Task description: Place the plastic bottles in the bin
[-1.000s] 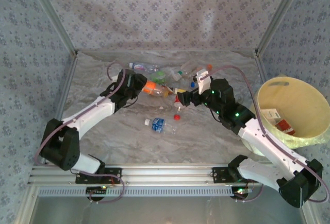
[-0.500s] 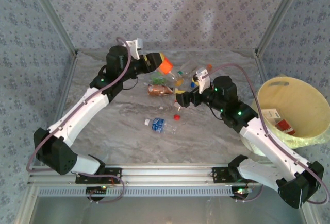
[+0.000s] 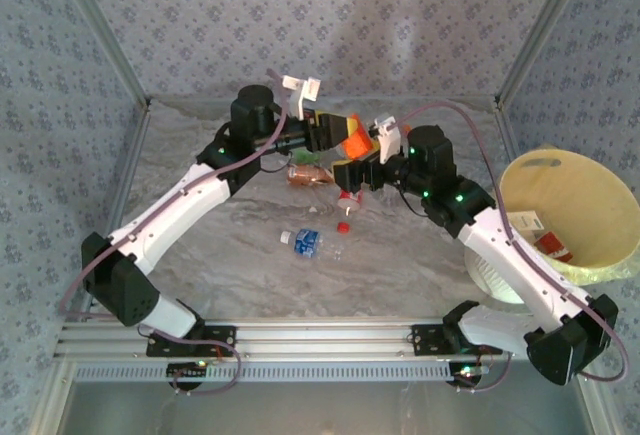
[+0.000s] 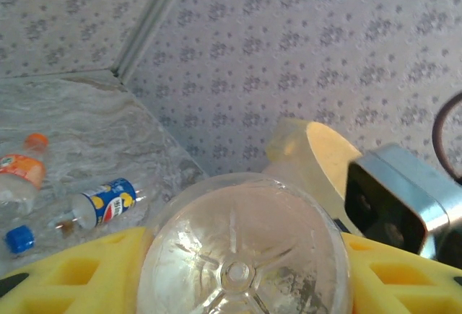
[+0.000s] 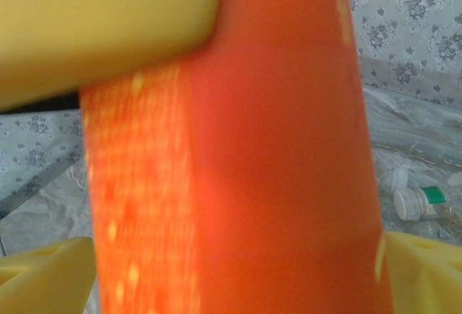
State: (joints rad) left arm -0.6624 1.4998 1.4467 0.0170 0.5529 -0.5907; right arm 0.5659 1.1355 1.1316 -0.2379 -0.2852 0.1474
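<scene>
The orange-labelled bottle [image 3: 356, 143] is up in the air, well clear of the tabletop [image 3: 230, 245], clamped in the left pincer [image 3: 338, 137]. From the left wrist cam you're staring straight at its clear round base, with a yellow finger snug on each side. The right pincer [image 3: 350, 169] sits just beside and a bit below the left one with its jaws wide apart. In its own cam the orange label fills the whole gap between its 2 yellow fingertips. Can't tell if either tip actually touches the plastic, but it isn't gripping anything. The bin [image 3: 600, 185] is well away from both pincers, out past the right arm's elbow, and a couple of labelled things lie inside it. Down on the tabletop, a brownish bottle [image 3: 310, 175] lies almost right under the left pincer. A bottle's red cap [image 3: 343, 226] sits below the right pincer, nearer the arm bases. A blue-labelled bottle [image 3: 308, 243] lies just beside that cap.
</scene>
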